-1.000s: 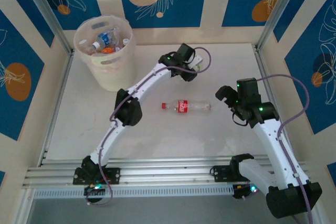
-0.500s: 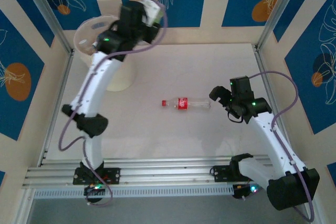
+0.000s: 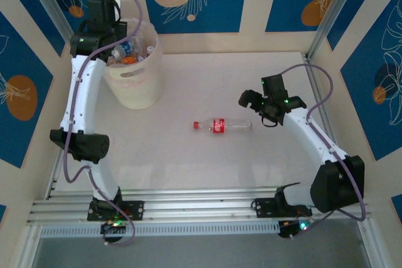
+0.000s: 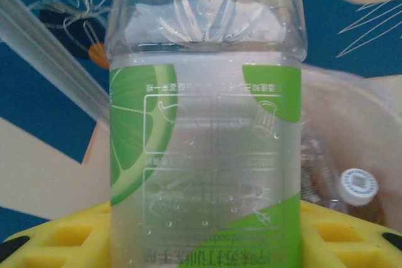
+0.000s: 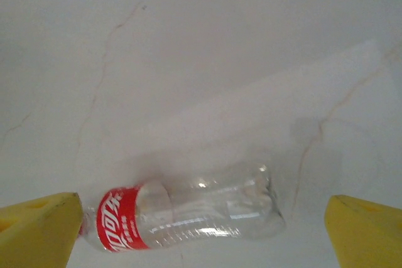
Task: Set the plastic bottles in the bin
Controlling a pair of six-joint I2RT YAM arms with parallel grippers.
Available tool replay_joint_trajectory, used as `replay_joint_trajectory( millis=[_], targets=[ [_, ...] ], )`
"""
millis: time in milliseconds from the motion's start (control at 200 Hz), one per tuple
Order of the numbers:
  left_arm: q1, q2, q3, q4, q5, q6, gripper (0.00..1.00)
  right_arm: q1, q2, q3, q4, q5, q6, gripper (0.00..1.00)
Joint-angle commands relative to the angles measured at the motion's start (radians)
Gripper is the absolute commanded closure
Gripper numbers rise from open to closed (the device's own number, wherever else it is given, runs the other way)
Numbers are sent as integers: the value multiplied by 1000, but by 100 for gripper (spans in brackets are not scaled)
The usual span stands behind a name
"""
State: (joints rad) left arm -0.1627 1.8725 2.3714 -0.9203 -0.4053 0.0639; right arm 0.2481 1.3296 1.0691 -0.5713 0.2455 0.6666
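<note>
A clear cola bottle (image 3: 223,126) with a red cap and red label lies on its side in the middle of the counter (image 3: 188,167), cap pointing left. The translucent pale bin (image 3: 135,89) stands upright at upper left, with several bottles (image 3: 133,48) heaped inside. A clear lime-labelled bottle (image 4: 204,123), base uppermost in frame, is clamped in the left claw (image 4: 204,246) by the bin's rim.
</note>
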Motion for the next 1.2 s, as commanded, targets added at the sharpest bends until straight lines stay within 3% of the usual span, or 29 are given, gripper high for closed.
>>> replay_joint_trajectory(
  millis=[0, 140, 485, 595, 670, 790, 915, 1060, 1195],
  targets=[
    [33, 20, -23, 17, 4, -46, 47, 10, 25, 51, 27, -23, -48, 1],
    [58, 58, -29, 84, 50, -32, 47, 28, 55, 71, 31, -29, -53, 1],
    [111, 176, 19, 28, 103, 45, 45, 43, 86, 90, 25, -17, -56, 1],
    [117, 189, 24, -8, 100, 44, 38, 45, 89, 98, 19, -16, -56, 1],
    [121, 181, 24, -41, 76, 23, 27, 45, 88, 100, 15, -13, -52, 1],
    [123, 158, 26, -87, 7, 7, 20, 45, 86, 105, 5, -13, -51, 1],
    [126, 129, 22, -81, -30, 2, 22, 46, 82, 114, -2, -8, -56, 1],
    [131, 122, 27, -50, -75, -11, 35, 48, 80, 119, -2, -8, -55, 1],
    [134, 117, 28, -63, -41, -26, 34, 49, 79, 118, -4, -8, -53, 1]
  ],
)
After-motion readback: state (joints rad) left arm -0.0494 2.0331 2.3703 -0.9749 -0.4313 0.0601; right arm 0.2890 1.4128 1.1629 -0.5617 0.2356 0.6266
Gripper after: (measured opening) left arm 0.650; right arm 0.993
